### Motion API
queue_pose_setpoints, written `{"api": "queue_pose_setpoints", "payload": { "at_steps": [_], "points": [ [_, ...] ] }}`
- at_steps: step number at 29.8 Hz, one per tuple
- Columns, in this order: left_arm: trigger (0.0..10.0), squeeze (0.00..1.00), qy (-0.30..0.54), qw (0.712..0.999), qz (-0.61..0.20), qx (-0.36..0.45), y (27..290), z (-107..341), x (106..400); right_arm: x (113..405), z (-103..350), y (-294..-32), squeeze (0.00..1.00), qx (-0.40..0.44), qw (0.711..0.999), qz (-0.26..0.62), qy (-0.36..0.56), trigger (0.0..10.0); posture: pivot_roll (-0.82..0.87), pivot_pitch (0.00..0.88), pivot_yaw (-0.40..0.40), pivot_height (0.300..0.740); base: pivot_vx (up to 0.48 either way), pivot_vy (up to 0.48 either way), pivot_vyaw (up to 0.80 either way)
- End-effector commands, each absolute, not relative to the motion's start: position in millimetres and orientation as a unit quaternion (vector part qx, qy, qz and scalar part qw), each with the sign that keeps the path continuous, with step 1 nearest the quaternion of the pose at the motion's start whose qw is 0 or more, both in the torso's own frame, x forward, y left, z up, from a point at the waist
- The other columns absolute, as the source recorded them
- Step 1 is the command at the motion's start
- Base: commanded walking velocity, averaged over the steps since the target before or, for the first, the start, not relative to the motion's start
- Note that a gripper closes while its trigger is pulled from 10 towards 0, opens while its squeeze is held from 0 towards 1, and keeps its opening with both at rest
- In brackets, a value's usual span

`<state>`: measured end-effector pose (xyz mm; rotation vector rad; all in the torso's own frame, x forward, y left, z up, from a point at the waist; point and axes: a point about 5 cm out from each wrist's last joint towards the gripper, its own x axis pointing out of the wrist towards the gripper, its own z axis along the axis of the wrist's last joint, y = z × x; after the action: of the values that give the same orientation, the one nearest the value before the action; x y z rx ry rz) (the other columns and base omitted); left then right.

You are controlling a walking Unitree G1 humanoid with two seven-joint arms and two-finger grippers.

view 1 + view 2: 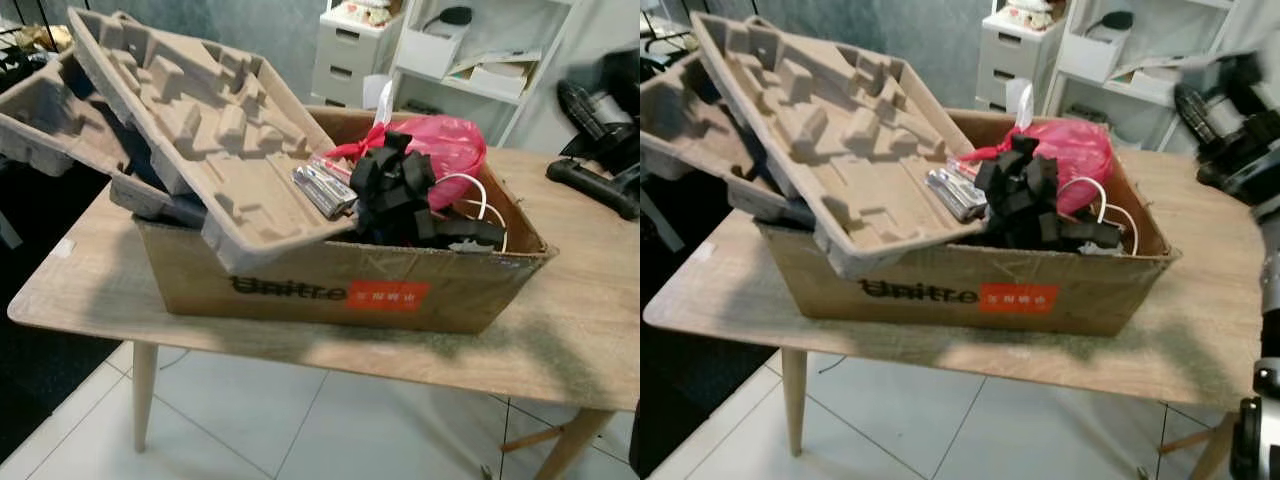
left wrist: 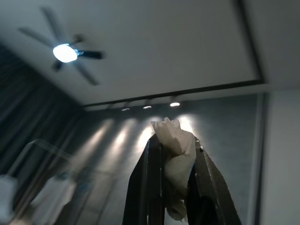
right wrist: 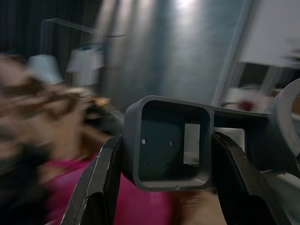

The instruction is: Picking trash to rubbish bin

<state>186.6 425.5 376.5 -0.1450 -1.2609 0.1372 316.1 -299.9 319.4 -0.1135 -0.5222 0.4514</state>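
left pincer [image 2: 174,187] clamps a crumpled white paper wad [image 2: 176,150], right pincer [image 3: 166,187] grips a grey plastic piece [image 3: 171,150]; the cardboard box [image 1: 340,285] of trash sits mid-surface [image 1: 90,280].

Home room, wooden table [image 1: 580,330], white drawers [image 1: 345,50], shelving [image 1: 480,60], ceiling fan [image 2: 65,52], tiled floor [image 1: 260,420]
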Motion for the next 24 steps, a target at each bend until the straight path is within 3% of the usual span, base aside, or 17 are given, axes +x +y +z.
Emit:
{"api": "queue_pose_setpoints", "payload": {
  "at_steps": [1, 4, 9, 15, 18, 24],
  "points": [
    [10.0, 0.0, -0.594, 0.804, 0.01, -0.034, 413.0, 393.5, 180.1, 310.8, 319.9, -292.2, 0.0, -0.058, 0.929, 0.263, -0.254, 10.0, 0.09, 0.047, -0.067, 0.74, 0.0, 0.0, 0.0],
    [10.0, 0.0, -0.575, 0.808, -0.128, -0.004, 371.3, 403.7, 185.3, 304.5, 308.4, -267.5, 0.0, -0.046, 0.906, 0.357, -0.221, 10.0, 0.09, 0.051, -0.063, 0.74, 0.0, 0.0, 0.0],
    [10.0, 0.0, -0.539, 0.816, -0.208, 0.016, 342.5, 402.7, 195.3, 311.0, 297.7, -249.2, 0.0, -0.038, 0.901, 0.379, -0.205, 10.0, 0.09, 0.052, -0.063, 0.74, 0.0, 0.0, 0.0],
    [10.0, 0.0, -0.494, 0.832, -0.249, 0.046, 314.5, 394.9, 212.6, 324.4, 293.9, -241.8, 0.0, -0.026, 0.912, 0.355, -0.203, 10.0, 0.09, 0.056, -0.061, 0.74, 0.0, 0.0, 0.0],
    [10.0, 0.0, -0.448, 0.858, -0.244, 0.055, 291.7, 381.2, 241.7, 334.0, 295.9, -242.2, 0.0, -0.01, 0.924, 0.319, -0.209, 10.0, 0.09, 0.056, -0.061, 0.74, 0.0, 0.0, 0.0],
    [10.0, 0.0, -0.403, 0.87, -0.277, 0.066, 253.2, 365.3, 264.6, 335.2, 298.4, -243.9, 0.0, 0.008, 0.929, 0.303, -0.213, 10.0, 0.08, 0.06, -0.056, 0.74, 0.0, 0.0, 0.0]
  ]
}}
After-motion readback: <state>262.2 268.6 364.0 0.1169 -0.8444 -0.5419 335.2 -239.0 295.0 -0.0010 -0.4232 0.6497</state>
